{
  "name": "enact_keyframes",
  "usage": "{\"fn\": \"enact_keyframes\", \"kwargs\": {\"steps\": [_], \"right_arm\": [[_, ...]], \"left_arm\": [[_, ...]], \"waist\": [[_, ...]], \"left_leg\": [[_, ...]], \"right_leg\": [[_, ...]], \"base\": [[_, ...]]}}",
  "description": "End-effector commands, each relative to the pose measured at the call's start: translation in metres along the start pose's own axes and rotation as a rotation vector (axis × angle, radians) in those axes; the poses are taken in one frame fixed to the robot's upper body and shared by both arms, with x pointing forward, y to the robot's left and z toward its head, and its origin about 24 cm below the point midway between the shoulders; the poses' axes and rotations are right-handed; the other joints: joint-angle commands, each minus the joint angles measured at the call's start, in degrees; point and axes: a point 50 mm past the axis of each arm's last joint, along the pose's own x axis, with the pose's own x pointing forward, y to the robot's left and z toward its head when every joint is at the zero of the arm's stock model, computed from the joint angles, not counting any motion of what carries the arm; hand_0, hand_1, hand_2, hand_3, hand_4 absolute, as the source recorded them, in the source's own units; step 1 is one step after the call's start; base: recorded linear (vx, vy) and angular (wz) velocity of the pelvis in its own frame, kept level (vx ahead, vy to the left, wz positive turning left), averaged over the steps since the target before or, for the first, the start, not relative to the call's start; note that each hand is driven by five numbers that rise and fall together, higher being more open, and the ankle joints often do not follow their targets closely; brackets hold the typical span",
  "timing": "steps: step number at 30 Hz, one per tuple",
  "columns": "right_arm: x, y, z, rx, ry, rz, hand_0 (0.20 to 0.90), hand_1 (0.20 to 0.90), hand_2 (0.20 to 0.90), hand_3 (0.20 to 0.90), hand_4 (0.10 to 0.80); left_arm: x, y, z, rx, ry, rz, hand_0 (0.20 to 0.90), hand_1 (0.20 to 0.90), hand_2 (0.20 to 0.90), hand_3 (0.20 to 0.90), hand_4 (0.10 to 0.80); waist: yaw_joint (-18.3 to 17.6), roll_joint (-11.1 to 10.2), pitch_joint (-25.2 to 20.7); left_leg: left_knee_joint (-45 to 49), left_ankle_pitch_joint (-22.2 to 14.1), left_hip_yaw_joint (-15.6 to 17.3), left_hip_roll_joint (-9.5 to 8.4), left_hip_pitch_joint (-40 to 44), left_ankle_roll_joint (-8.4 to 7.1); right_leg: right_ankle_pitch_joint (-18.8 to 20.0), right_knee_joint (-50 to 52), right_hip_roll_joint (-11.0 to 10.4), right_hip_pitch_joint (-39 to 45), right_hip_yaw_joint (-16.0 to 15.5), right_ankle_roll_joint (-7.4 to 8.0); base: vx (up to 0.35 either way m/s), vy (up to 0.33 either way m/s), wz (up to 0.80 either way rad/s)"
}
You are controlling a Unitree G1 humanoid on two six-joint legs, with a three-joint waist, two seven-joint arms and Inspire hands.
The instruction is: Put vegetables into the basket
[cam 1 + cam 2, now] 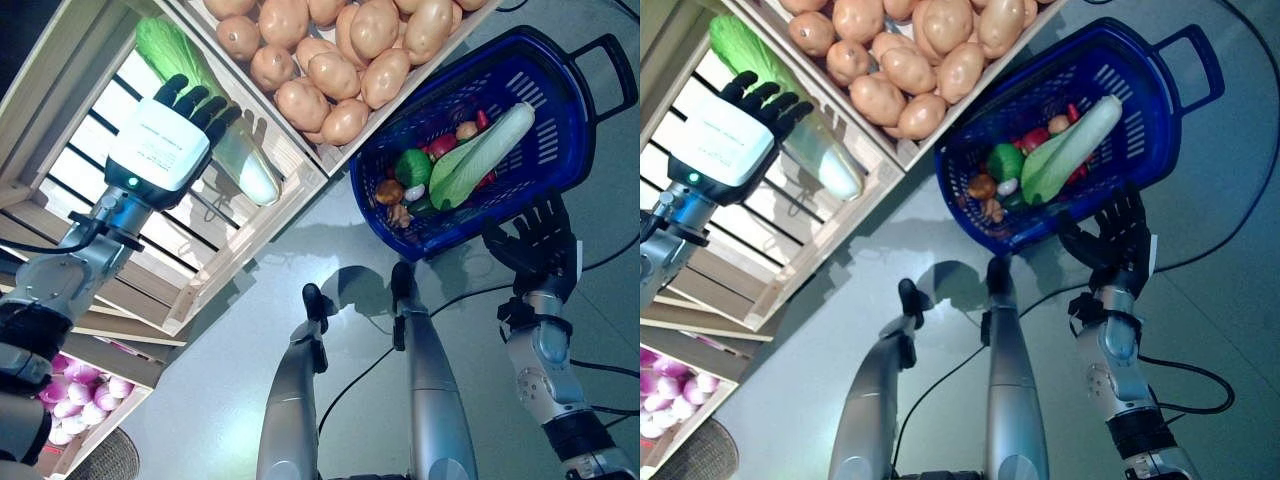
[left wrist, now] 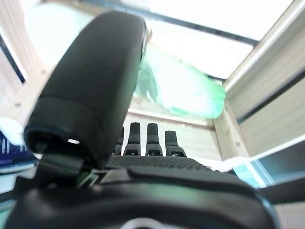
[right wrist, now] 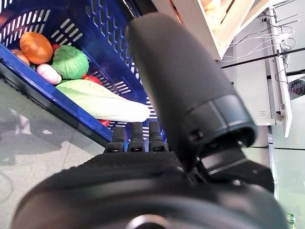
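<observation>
A long napa cabbage (image 1: 243, 165) with green leaves and a white stem lies in a slatted wooden crate (image 1: 60, 190) at upper left. My left hand (image 1: 195, 105) hovers over its middle, open, with straight fingers pointing across it; in the left wrist view the cabbage (image 2: 186, 90) shows past the fingertips. The blue plastic basket (image 1: 560, 150) sits at upper right and holds another napa cabbage (image 1: 480, 150), a round green vegetable (image 1: 412, 167), an orange onion and small red pieces. My right hand (image 1: 540, 245) is open, fingers spread, just at the basket's near rim (image 3: 57, 90).
A wooden crate full of potatoes (image 1: 340, 60) stands between the cabbage crate and the basket. Purple onions (image 1: 80, 395) fill a lower crate at bottom left, beside a woven basket (image 1: 100, 460). Grey floor lies below the basket.
</observation>
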Motion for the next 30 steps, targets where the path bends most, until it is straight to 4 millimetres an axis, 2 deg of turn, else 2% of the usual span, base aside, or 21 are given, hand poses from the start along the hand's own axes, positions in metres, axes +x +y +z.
{"fn": "enact_keyframes", "kwargs": {"steps": [1, 7, 15, 23, 30], "right_arm": [[0.005, 0.003, 0.048, 0.064, -0.203, 0.079, 0.900, 0.900, 0.900, 0.900, 0.800], [0.006, 0.003, 0.050, 0.067, -0.205, 0.083, 0.900, 0.900, 0.900, 0.900, 0.800], [0.008, 0.005, 0.053, 0.074, -0.211, 0.084, 0.900, 0.900, 0.900, 0.900, 0.800], [0.007, 0.007, 0.053, 0.085, -0.210, 0.088, 0.900, 0.900, 0.900, 0.900, 0.800], [0.008, 0.014, 0.050, 0.099, -0.202, 0.104, 0.900, 0.900, 0.900, 0.900, 0.800]], "left_arm": [[-0.001, 0.032, -0.048, 0.157, 0.073, 0.024, 0.900, 0.900, 0.900, 0.900, 0.800], [-0.002, 0.029, -0.055, 0.190, 0.124, -0.035, 0.900, 0.900, 0.900, 0.900, 0.800], [-0.005, 0.029, -0.072, 0.331, 0.263, -0.042, 0.900, 0.900, 0.900, 0.900, 0.800], [-0.006, 0.033, -0.081, 0.378, 0.377, 0.044, 0.900, 0.900, 0.900, 0.900, 0.800], [0.007, 0.042, -0.079, 0.338, 0.389, 0.139, 0.900, 0.900, 0.900, 0.900, 0.800]], "waist": [[-1.30, 0.64, -0.05], [-1.36, 0.85, -0.05], [-1.36, 0.89, -0.05], [-1.75, 0.51, -0.05], [-2.25, 0.25, -0.05]], "left_leg": [[0.88, 2.98, 0.77, 0.28, -3.00, -0.71], [0.67, 3.20, 0.98, 0.35, -3.06, -0.69], [1.03, 3.08, 0.93, 0.33, -3.59, -0.70], [1.70, 2.96, 0.93, 0.52, -4.66, -0.64], [2.71, 2.48, 1.09, 0.62, -5.51, -0.47]], "right_leg": [[-0.26, -4.13, -2.39, 6.00, -2.25, 1.86], [-0.14, -4.31, -2.50, 5.88, -2.19, 1.86], [-0.26, -3.86, -2.73, 5.29, -2.26, 1.83], [-0.28, -3.15, -2.50, 4.10, -1.80, 1.64], [-0.49, -2.16, -2.33, 3.03, -1.35, 1.54]], "base": [[0.000, 0.000, 0.00], [0.000, 0.000, 0.00], [0.000, 0.000, 0.00], [0.000, 0.000, 0.00], [0.000, 0.000, 0.00]]}}
